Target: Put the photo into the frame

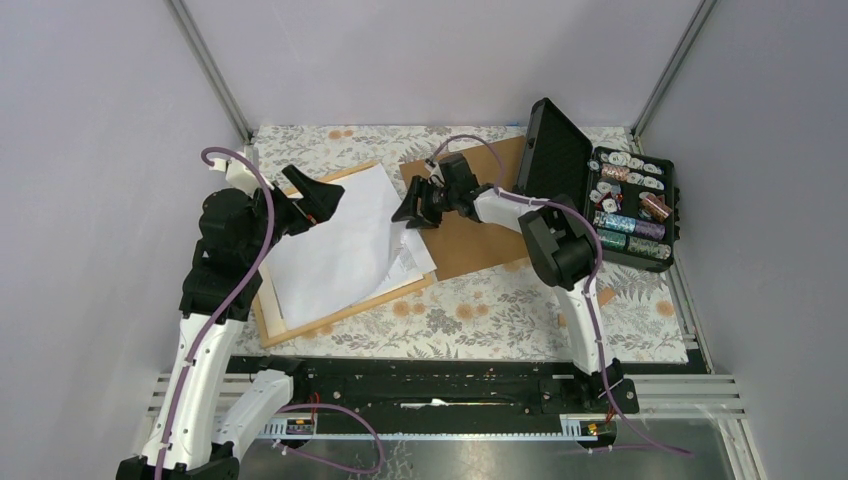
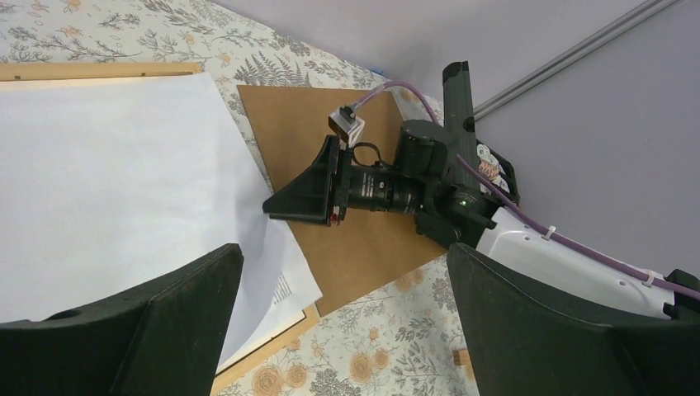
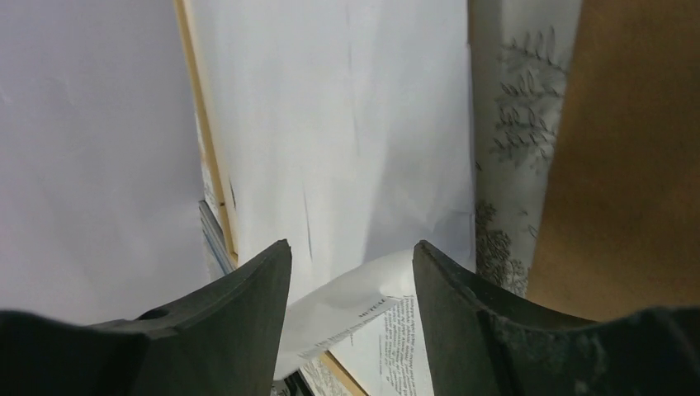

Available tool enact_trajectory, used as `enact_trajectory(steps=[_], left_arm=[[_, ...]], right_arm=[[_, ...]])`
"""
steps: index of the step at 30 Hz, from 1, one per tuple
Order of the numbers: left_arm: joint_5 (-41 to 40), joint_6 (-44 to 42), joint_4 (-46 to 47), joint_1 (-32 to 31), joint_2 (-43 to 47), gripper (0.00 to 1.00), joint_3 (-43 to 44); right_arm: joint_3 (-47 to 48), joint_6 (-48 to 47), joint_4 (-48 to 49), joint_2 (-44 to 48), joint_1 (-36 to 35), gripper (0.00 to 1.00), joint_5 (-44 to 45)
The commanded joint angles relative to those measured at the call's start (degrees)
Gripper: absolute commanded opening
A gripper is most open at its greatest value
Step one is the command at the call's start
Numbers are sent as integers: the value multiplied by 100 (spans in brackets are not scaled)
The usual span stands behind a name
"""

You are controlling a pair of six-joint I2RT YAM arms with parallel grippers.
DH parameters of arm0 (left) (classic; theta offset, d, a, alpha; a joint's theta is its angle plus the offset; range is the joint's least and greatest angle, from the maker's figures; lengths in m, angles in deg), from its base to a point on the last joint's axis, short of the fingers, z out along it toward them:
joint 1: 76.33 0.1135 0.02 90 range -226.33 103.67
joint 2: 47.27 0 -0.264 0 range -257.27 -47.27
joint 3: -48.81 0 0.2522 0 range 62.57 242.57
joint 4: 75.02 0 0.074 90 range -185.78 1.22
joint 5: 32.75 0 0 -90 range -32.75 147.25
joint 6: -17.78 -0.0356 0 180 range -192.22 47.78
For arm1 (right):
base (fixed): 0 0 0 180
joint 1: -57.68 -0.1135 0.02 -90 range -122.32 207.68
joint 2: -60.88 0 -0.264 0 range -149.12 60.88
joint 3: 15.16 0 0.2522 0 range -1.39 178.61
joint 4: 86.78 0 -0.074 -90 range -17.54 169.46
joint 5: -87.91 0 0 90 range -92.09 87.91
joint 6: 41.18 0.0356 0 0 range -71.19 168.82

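Observation:
The light-wood frame (image 1: 270,322) lies flat at centre left; it also shows in the left wrist view (image 2: 99,70) and the right wrist view (image 3: 210,165). A large white sheet (image 1: 340,240) (image 2: 107,181) (image 3: 347,124) covers most of it. No sunset print shows on any side facing the cameras. The white sheet curls up at the frame's right edge, over a printed text sheet. My left gripper (image 1: 325,203) (image 2: 342,256) is open above the sheet's far left part. My right gripper (image 1: 408,210) (image 3: 351,247) is open over the sheet's right edge, with the curled white sheet between its fingers.
A brown backing board (image 1: 480,240) (image 2: 363,247) lies right of the frame, under the right arm. An open black case (image 1: 560,160) with several small rolls stands at the far right. A small wooden block (image 1: 605,296) lies near the board's right corner. Floral cloth covers the table.

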Motion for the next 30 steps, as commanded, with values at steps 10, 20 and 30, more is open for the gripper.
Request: enact_trajectory(steps=[10,20,30], left_arm=[[103,-151,211,11,18,99,165],[139,-129,217,11,-23,99,132],[209,-98,211,11,-10,99,149]], right_arm=[[-84,-1641,-1561,649,179,78,592],[310,-1287,-1251,-11,228,73,-228],[730,-912,-1108,-454,217,60,-578]])
